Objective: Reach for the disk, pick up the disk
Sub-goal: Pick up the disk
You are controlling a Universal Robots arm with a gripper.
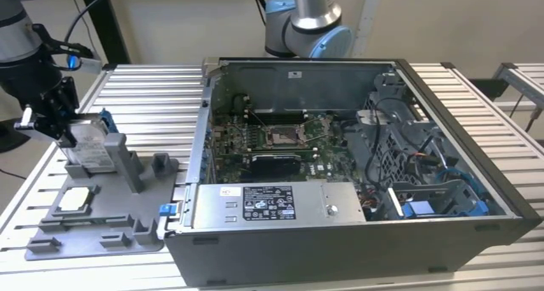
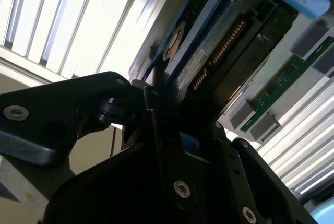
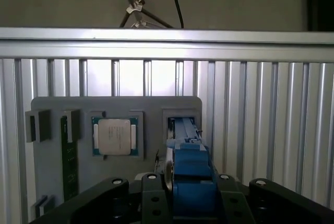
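The pincer (image 1: 64,128) hangs over the grey holder tray (image 1: 93,232), with its 2 jaws set 1 on each side of the disk (image 1: 89,148). As far as I can judge they are clamped on it. In the first wrist view the disk's blue bracket (image 3: 190,174) fills the gap between the jaws, and in the second wrist view the drive's connector edge (image 2: 224,41) runs straight out from between them.

The disk stands on edge directly under the pincer, its label face upright. Its lower end is down among the tray's posts, and I cannot tell whether it has left its slot.

So the reach looks finished and the grasp looks made. The lift, the 2nd half of the job, is not yet evident, since nothing shows the disk clear of the tray.

Just beside the disk on the same tray lies the small silver chip (image 1: 75,198), flat in its own recess and untouched. A little further from the pincer is a green memory strip (image 3: 68,156) in another slot. Under the tray runs the slatted aluminium table (image 1: 153,100).

Well apart from the pincer sits the open computer case (image 1: 297,262), with a grey power-supply box (image 1: 267,205) along the wall nearest the exterior camera. Beyond the case is the base of a 2nd arm (image 1: 306,23).
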